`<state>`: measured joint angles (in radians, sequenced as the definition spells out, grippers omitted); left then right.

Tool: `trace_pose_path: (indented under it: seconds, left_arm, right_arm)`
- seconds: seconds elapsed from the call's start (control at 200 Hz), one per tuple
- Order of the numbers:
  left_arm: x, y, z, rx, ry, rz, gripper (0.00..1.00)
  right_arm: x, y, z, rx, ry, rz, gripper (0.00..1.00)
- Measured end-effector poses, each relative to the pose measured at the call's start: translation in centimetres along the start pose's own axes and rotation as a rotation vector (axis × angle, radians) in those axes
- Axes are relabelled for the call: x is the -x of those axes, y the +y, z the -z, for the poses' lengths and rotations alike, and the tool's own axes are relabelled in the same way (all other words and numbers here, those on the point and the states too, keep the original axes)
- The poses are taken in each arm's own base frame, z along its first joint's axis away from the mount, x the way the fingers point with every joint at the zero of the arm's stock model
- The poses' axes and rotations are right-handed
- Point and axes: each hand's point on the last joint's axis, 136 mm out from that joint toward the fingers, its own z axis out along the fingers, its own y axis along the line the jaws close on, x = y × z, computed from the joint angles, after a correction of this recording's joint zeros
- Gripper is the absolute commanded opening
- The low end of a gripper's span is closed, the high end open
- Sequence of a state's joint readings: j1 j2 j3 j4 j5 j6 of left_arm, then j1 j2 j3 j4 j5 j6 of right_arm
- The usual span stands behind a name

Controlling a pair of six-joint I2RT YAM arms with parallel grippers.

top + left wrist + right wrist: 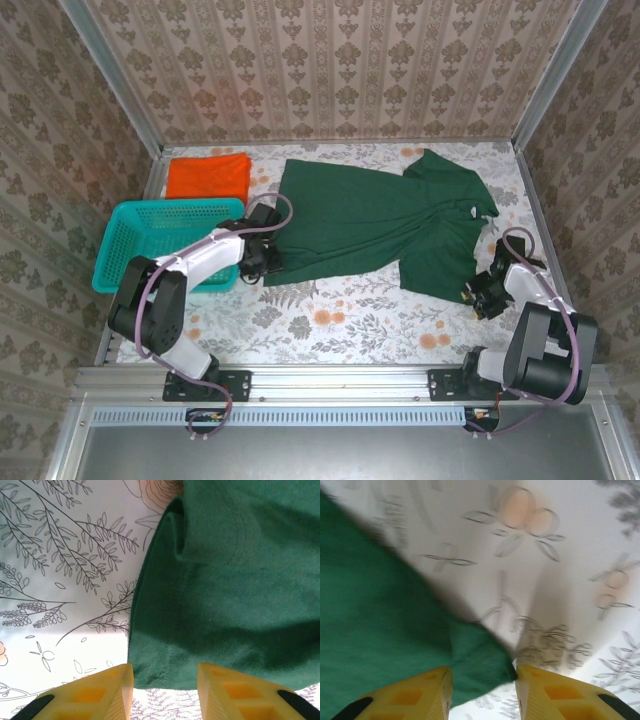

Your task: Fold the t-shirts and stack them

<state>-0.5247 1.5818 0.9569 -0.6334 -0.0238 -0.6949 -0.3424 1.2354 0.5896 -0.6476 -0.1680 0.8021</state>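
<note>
Dark green t-shirt (370, 225) lies spread mid-frame; orange t-shirt (208, 176) sits folded, upper left. Left gripper (165, 669) is part-open, fingers astride the green hem. Right gripper (484, 672): fingers either side of a green corner, blurry, can't tell if gripping.

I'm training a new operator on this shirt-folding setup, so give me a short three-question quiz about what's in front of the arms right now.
1. True or false: the orange shirt lies folded outside the basket, beyond its far side.
2. What part of the green shirt sits between the fingers of the right gripper? A) the collar B) a corner C) the middle of the chest
3. Which gripper is nearer the basket?

Key:
1. True
2. B
3. The left gripper, at the green shirt's hem
</note>
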Motion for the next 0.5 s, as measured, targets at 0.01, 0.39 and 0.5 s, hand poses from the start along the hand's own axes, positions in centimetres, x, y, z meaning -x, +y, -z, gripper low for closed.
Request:
trace_pose_path:
  seconds: [0.01,0.39,0.5]
  left_arm:
    - [0.0,0.0,0.0,0.0,0.001,-0.002,0.39]
    - [-0.2,0.4,-0.4,0.034,0.01,-0.026,0.41]
    - [-0.1,0.5,-0.5,0.045,0.012,-0.026,0.41]
  right_arm:
    - [0.1,0.1,0.1,0.008,-0.005,0.003,0.4]
    - [0.3,-0.2,-0.4,-0.003,0.014,0.014,0.37]
    - [0.2,-0.8,-1.0,-0.04,0.036,0.004,0.32]
